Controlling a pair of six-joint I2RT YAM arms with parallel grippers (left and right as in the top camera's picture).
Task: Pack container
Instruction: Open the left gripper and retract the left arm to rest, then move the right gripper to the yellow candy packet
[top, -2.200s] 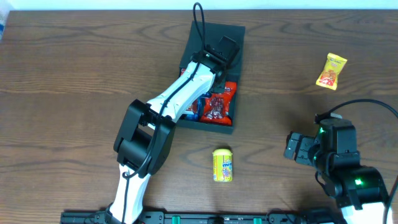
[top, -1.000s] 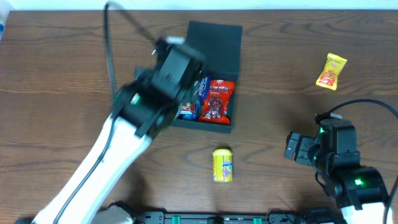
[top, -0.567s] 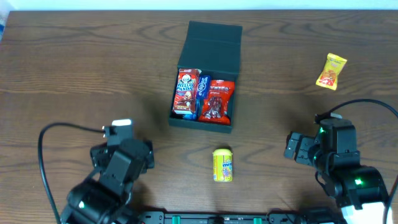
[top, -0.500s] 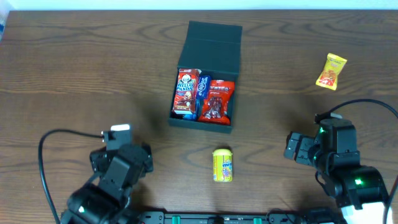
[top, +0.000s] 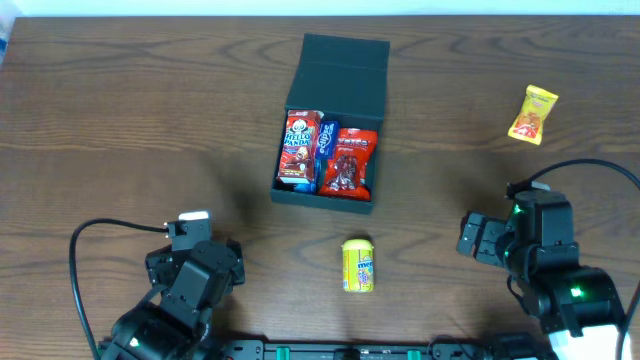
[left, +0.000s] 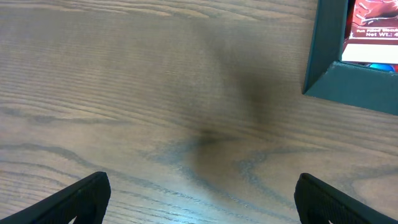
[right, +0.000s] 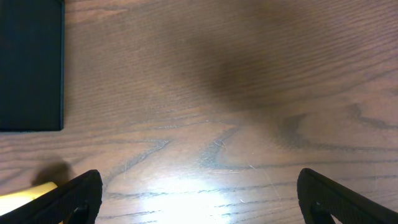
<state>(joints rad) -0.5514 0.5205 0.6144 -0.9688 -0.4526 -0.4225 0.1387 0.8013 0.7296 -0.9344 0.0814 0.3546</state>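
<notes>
The container (top: 322, 200) is a dark square box in the middle of the table, with its flap lid (top: 340, 72) lying open towards the far side. Inside lie a Hello Panda box (top: 299, 148), a blue packet (top: 324, 140) and a red packet (top: 348, 160). My left gripper (left: 199, 200) is open over bare wood at the near left, and the container's corner (left: 348, 68) shows up and to the right of it. At the near right, my right gripper (right: 199, 200) is open too and holds nothing.
A yellow snack tub (top: 358, 265) lies in front of the container, between the two arms; its edge (right: 25, 191) shows in the right wrist view. A yellow and red packet (top: 532, 113) lies at the far right. The left arm (top: 185, 295) and right arm (top: 545, 265) sit at the near edge.
My left arm has drawn back from the container to the near left edge, so the packed snacks now show. The right arm has not moved.
</notes>
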